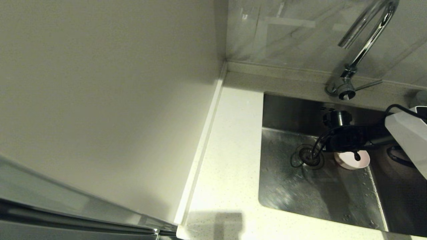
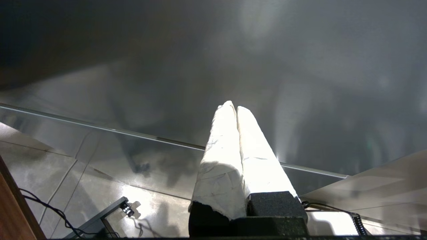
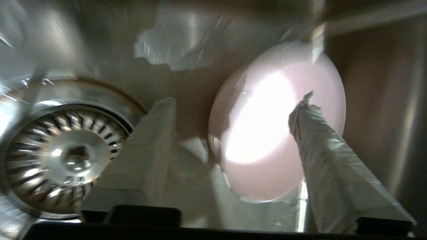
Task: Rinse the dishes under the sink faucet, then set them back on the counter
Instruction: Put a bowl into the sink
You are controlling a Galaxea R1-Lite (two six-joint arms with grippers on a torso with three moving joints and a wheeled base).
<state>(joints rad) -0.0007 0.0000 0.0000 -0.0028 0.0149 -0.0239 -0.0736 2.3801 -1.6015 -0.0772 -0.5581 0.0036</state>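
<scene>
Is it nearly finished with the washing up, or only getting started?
Early, by the look of it. A pink bowl lies in the sink beside the drain, with the right claw open around it, not gripping. No water is seen running from the tap. No bowl stands on the visible counter yet, and no other bowls are in view. The left claw hangs shut, away from the sink.

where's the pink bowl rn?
In the head view the pink bowl lies on the sink floor, just right of the drain strainer, under the open right gripper.
</scene>
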